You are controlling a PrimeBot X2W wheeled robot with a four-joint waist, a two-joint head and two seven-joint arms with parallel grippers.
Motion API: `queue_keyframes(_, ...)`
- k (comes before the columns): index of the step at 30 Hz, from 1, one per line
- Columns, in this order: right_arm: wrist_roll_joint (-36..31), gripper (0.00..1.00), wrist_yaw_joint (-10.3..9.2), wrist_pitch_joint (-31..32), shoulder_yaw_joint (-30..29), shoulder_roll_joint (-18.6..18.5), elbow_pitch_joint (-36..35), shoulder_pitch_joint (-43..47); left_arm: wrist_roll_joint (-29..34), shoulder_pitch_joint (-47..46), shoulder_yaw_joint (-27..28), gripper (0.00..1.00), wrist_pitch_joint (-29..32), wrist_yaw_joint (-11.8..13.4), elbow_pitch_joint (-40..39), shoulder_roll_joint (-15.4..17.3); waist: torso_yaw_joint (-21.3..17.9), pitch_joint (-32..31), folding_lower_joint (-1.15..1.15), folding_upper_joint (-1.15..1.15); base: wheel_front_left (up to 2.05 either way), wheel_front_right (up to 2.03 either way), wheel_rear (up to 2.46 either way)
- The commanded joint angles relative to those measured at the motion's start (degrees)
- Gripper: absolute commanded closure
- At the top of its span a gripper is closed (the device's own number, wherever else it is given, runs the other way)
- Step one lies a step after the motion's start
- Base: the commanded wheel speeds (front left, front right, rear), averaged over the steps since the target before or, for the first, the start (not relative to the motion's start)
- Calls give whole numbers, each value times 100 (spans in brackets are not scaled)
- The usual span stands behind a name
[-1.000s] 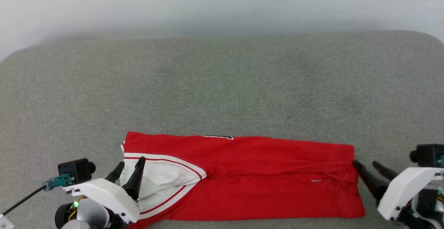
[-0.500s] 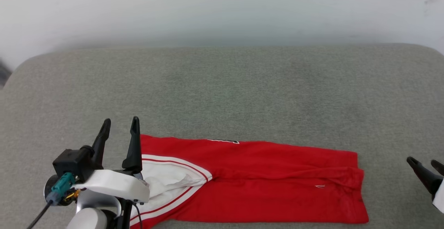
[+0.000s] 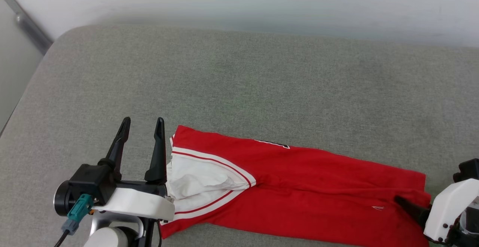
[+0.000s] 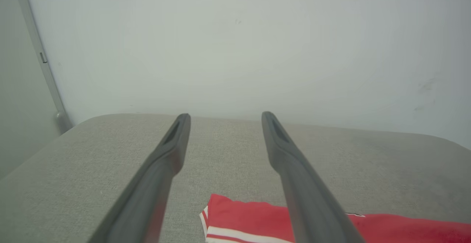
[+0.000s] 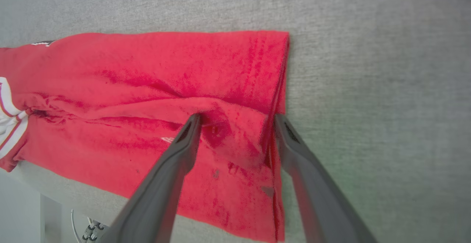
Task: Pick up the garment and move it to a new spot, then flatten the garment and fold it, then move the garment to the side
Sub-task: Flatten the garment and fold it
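Nothing can be read. The red soft-fabric jersey with white sleeve panels (image 3: 318,187) shows only a sliver of black, white-outlined print (image 3: 272,143) at its upper edge and a tiny white mark (image 3: 378,208) toward the frame's lower right, both illegible.

You get bright, soft, even light in all three views, with no hard shadow anywhere on the grey cushion (image 3: 262,75). In the head view the far wall (image 3: 262,0) washes out to a pale haze, and the line where it meets the cushion is smeared. The garment (image 3: 318,187) looks sharp there, its red strongly saturated. In the left wrist view the fingers of the left gripper (image 4: 225,115) go soft and out of focus nearest the lens. In the right wrist view the red turns grainy and blotchy, darker in the folds. A greenish tint sits on the cushion right of the garment, and the right gripper (image 5: 237,117) blurs close up.
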Motion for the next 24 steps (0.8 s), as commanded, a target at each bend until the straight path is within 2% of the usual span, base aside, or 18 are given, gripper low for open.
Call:
queue_keyframes(1,7,0,-2,31,20,37,96,-90,12,-8,5,0,-13,33,-36,-31,74,81,0,0,0,0,0)
queue_keyframes(7,90,0,-3,289,239,171,572,-136,56,18,-57,0,-55,14,-100,-19,120,163,0,0,0,0,0)
queue_keyframes(8,125,55,-3,322,297,189,587,-146,63,16,-70,0,-58,9,-105,-18,115,168,0,0,0,0,0)
queue_keyframes(9,161,96,-2,333,332,204,586,-153,69,6,-78,0,-70,4,-111,-18,106,169,0,0,0,0,0)
queue_keyframes(10,178,100,-3,326,371,197,567,-165,64,2,-88,0,-63,3,-101,-21,94,163,0,0,0,0,0)
queue_keyframes(19,255,100,-2,62,601,-115,192,-337,11,125,-107,0,-19,36,-19,19,-115,-134,0,0,0,0,0)
queue_keyframes(24,211,100,-3,34,451,-285,234,-357,0,197,-107,0,12,61,-32,68,-264,-295,0,0,0,0,0)
